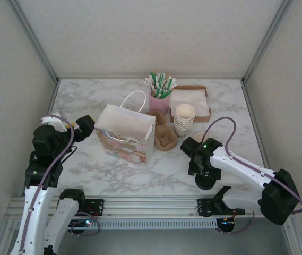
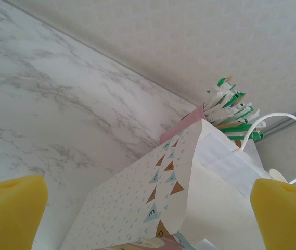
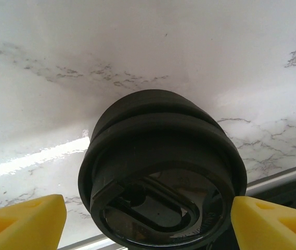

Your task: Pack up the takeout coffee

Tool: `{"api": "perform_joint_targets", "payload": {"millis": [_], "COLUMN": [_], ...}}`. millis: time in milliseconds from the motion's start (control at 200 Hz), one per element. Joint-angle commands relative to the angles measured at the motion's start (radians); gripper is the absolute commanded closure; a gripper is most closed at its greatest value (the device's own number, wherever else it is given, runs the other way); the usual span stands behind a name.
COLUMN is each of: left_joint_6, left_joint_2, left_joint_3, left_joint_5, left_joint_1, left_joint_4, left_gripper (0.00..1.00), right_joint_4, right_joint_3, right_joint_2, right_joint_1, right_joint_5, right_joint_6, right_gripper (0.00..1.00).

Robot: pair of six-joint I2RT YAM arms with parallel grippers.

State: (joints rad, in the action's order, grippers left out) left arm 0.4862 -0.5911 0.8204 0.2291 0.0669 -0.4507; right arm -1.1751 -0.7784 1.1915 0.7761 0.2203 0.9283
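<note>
The takeout coffee, a paper cup under a round black plastic lid (image 3: 163, 172), stands on the white marble-patterned table (image 1: 113, 170) at about 5 o'clock of the tabletop in the top view, close to the near edge. From the right wrist, its lid hides the cup body. The right gripper (image 3: 148, 221) hangs directly over it, with its yellow foam fingertips (image 3: 23, 221) at 9 and 3 o'clock of the lid. The jaws stand apart astride the lid, with a sliver of table showing between the lid and the 9 o'clock pad.

At 10 o'clock from the coffee lies a brown pulp cup carrier (image 1: 164, 135), and at 11 o'clock a stack of lidless cream paper cups (image 1: 184, 119). Behind the stack is a brown cardboard tray of white napkins (image 1: 190, 101), with a pink cup of green-and-white wrapped sticks (image 1: 160, 101) at its 9 o'clock.

A white paper gift bag with pastel print and cord handles (image 1: 125, 135) stands upright near the table's centre. The left gripper (image 1: 82, 126) hovers at the bag's 9 o'clock, its jaws wide apart and empty.
</note>
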Motion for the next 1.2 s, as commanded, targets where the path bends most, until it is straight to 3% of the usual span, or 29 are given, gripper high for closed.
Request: {"api": "perform_joint_targets", "payload": {"millis": [0, 496, 1196], "left_joint_6": [0.009, 0.008, 0.008], "left_joint_2": [0.004, 0.004, 0.005], "left_joint_3": [-0.008, -0.007, -0.007], "left_joint_5": [-0.006, -0.010, -0.016], "left_joint_1": [-0.012, -0.014, -0.013], "left_joint_4": [-0.007, -0.010, -0.013], "left_gripper": [0.00, 0.00, 0.00], "right_joint_4": [-0.038, -0.041, -0.018], "right_joint_3": [-0.003, 0.011, 0.027], "right_joint_2": [0.026, 0.040, 0.064], "right_joint_1": [0.026, 0.042, 0.043], "right_joint_5": [0.040, 0.069, 0.095], "right_joint_6": [0.026, 0.062, 0.078], "right_gripper": [0.19, 0.23, 0.21]}}
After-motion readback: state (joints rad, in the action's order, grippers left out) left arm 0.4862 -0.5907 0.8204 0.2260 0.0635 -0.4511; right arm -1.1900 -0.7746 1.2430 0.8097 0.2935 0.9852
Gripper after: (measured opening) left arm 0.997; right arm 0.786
